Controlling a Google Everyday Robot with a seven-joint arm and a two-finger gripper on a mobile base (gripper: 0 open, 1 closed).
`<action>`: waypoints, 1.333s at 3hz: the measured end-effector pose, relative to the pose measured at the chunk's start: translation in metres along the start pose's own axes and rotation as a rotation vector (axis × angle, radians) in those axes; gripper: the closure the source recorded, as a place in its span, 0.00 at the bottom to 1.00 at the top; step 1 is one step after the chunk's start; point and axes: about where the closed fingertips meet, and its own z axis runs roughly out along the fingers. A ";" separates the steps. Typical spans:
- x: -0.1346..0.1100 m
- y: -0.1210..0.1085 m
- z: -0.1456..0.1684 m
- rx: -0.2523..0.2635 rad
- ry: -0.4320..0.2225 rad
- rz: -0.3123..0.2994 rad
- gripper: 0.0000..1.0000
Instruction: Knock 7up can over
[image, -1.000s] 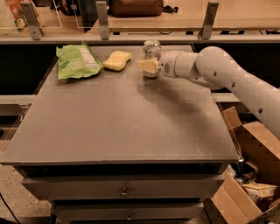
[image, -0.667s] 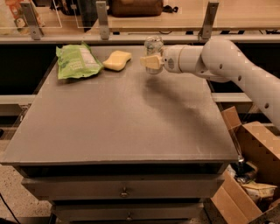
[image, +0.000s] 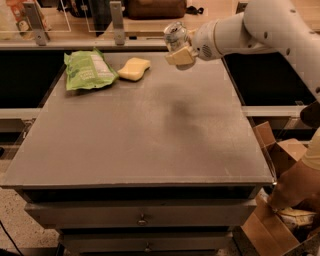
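The 7up can (image: 175, 35) is a small silver can with a shiny top. It is off the grey table (image: 150, 130), held in the air over the far right part and tilted a little. My gripper (image: 181, 54) comes in from the right on a white arm and is shut on the can's lower half. A pale yellowish finger (image: 179, 56) covers the can's base. The arm's shadow lies on the table below it.
A green crinkly bag (image: 89, 70) and a yellow sponge (image: 133, 69) lie at the table's far left. A railing with posts (image: 117, 22) runs behind the table. Cardboard boxes (image: 280, 200) stand on the floor at the right, and drawers sit under the front edge.
The gripper has risen with the can in it. The can was low by the table's far edge and now hangs higher. The bag and the sponge have not moved.
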 end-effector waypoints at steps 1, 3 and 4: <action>0.003 0.021 -0.021 -0.083 0.147 -0.186 1.00; 0.045 0.097 -0.072 -0.296 0.456 -0.443 0.84; 0.059 0.133 -0.084 -0.357 0.542 -0.548 0.60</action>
